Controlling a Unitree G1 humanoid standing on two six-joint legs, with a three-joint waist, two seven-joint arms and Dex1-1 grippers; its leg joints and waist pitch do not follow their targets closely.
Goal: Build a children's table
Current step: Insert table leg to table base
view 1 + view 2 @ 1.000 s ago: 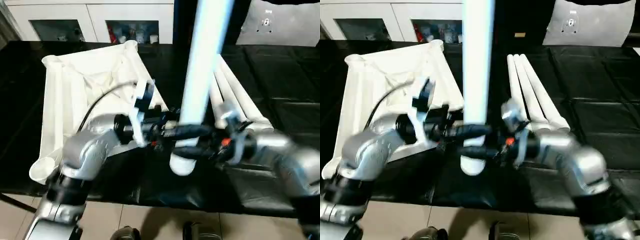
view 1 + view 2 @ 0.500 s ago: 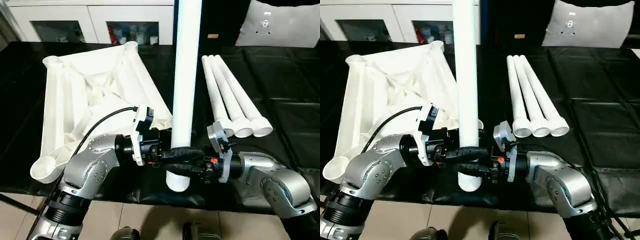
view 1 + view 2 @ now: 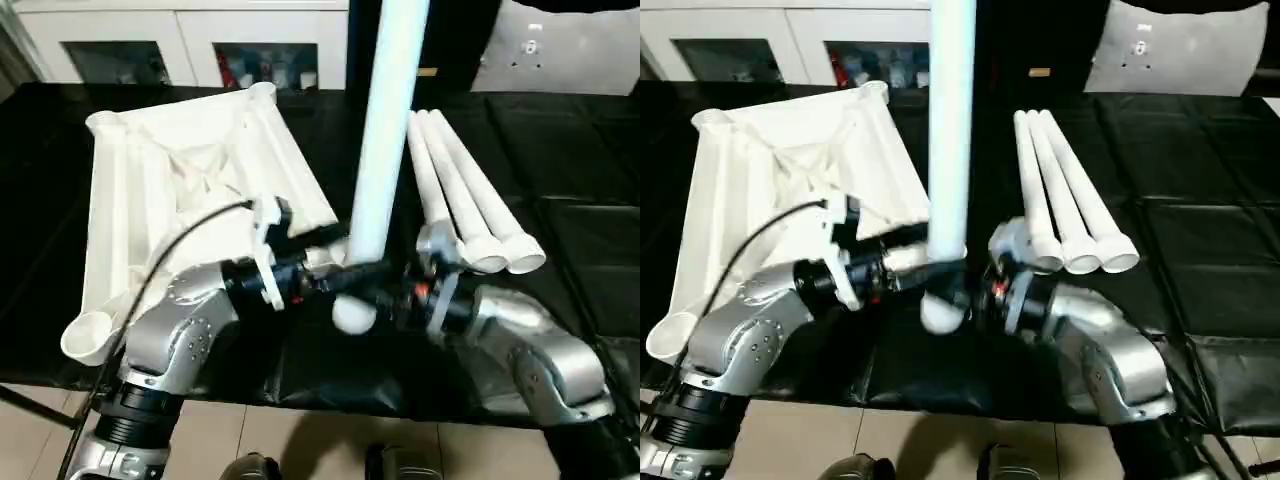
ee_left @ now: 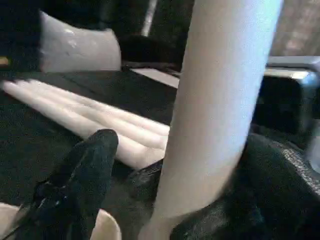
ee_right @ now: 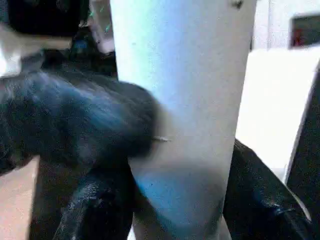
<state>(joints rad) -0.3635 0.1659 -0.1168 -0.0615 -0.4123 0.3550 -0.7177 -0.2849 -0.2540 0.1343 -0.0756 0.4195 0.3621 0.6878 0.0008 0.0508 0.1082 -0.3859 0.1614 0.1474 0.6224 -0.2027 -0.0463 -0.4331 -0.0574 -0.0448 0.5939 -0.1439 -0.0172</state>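
The black sheet-covered bench (image 3: 560,140) carries the white table top (image 3: 190,190), which lies underside up toward the bench's left side, its ribs and round corner sockets facing upward. One corner socket (image 3: 88,335) sits at the bench's near edge. Three white legs (image 3: 465,195) lie side by side on the right half of the bench, touching one another, their wide ends toward the near edge.

A fourth leg (image 3: 385,150) stands nearly upright above the near edge of the bench, between the table top and the three lying legs, its rounded wide end lowest. The right gripper (image 3: 965,290) has its fingers clamped on this leg near the lower end. The left gripper (image 3: 335,275) is just beside the same leg, with its fingers (image 4: 82,180) spread apart and one finger standing clear of the leg.
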